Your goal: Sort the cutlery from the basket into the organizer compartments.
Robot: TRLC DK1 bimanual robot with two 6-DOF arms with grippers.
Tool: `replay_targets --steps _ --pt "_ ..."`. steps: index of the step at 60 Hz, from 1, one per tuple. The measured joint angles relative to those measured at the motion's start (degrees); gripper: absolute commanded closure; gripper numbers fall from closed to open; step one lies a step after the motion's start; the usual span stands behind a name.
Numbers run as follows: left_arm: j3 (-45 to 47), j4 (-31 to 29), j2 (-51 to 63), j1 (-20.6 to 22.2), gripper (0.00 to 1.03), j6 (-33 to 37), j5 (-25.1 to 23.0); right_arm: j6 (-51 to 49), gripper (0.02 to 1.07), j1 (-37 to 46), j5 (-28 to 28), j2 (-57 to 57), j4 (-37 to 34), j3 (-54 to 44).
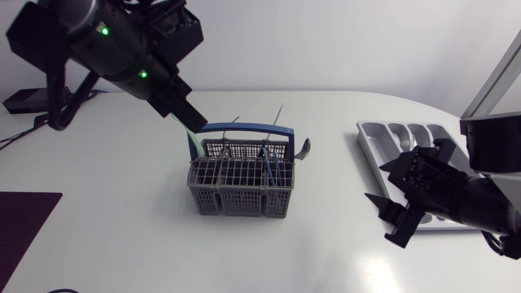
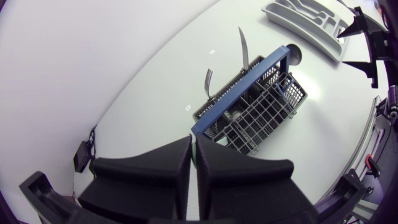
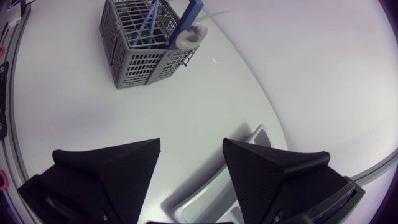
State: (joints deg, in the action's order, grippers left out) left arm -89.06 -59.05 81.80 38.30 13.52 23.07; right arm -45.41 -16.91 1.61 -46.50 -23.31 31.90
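We had already started the sorting. The grey basket (image 1: 241,177) stood in the middle of the white table, and some of the cutlery we could see was still inside it. A knife (image 1: 279,111) and a fork (image 1: 234,120) stuck up at the back of the basket, on the far side of its blue handle (image 1: 244,128). A spoon (image 1: 304,147) peeked out at the basket's back right corner. Some blue-handled pieces (image 1: 267,163) stood in the basket too, but we could not tell what kind they were.

The tray (image 1: 383,142) with the compartments lay well apart from the basket, off to its right. Some of the compartments we could see had cutlery in them. Our right arm hid part of the tray, so we could not be sure about the rest.

Our left gripper (image 2: 193,155) hung above the basket's back left corner, near the end of the blue handle. Its two fingers were pressed together and held a pale green piece. Our right gripper (image 3: 191,149) was far to the right of the basket, over by the tray. Its fingers were spread wide apart with nothing between them.

So we think some of the sorting was done already. Every piece left in the basket still needed picking out and putting in its own compartment.
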Motion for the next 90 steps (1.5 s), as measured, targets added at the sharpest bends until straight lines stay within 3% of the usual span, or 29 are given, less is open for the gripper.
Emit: replay_targets --steps 6,12,29,45,74,90 --pt "-1.29 -0.7 -0.87 -0.04 1.0 0.0 -0.68 1.4 0.34 -1.77 0.0 0.0 -0.98 0.72" --pt "-1.55 -1.16 -1.53 -0.42 1.0 -0.04 -4.37 3.52 0.34 -4.24 0.0 0.15 -1.4 2.4" --pt "-1.55 -0.92 -1.49 -3.21 1.0 -1.81 -19.47 11.72 0.34 -13.46 0.0 -0.81 -1.29 8.9" --pt "-0.48 4.81 1.11 -5.22 1.0 -4.2 -32.11 17.97 0.34 -20.22 0.0 -5.81 2.14 12.39" --pt "0.31 13.55 6.97 -5.25 1.0 -9.33 -41.46 23.37 0.35 -24.44 -1.49 -12.5 11.82 13.68" --pt "0.31 14.6 7.78 -4.44 1.0 -10.78 -43.89 23.39 0.45 -24.7 -1.44 -16.35 14.47 15.56"
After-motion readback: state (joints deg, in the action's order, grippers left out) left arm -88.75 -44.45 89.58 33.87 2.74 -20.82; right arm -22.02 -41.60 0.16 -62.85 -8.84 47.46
